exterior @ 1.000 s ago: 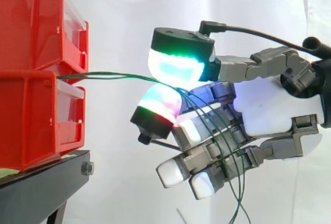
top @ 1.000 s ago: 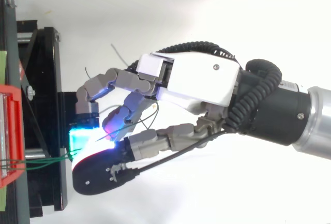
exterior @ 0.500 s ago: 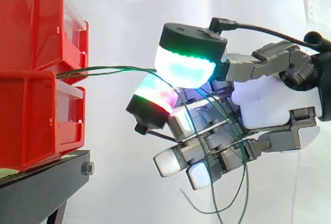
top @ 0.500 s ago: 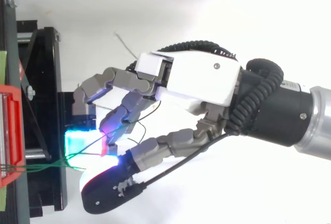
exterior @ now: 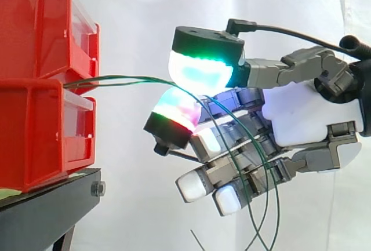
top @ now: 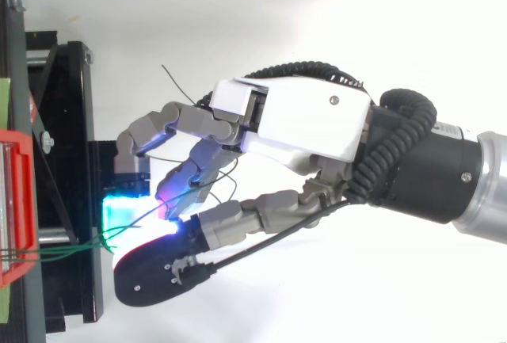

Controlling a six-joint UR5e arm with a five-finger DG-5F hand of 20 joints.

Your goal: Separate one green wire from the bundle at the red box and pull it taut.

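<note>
Thin green wires (exterior: 127,79) come out of the gap between the two stacked red bins (exterior: 35,135) and run nearly level to the right. My hand (exterior: 313,117) hovers right of the bins with its fingers pointing toward them. The wires pass between the green-glowing thumb pad (exterior: 200,68) above and a red-and-green fingertip (exterior: 177,112) below, which close on them. Past the pinch the wires loop over the other curled fingers and hang down. From above, the wires (top: 63,252) reach from the red bin (top: 16,208) to the hand (top: 301,125).
The bins sit on a black stand (exterior: 46,216) whose frame (top: 67,121) lies just left of the fingertips. A white curtain hangs behind. Loose wire ends (exterior: 261,228) dangle below the hand.
The thumb pad swung slightly outward half a second ago and has come back close to the fingertip. The hanging wire loops have swung; the hand has hardly shifted.
</note>
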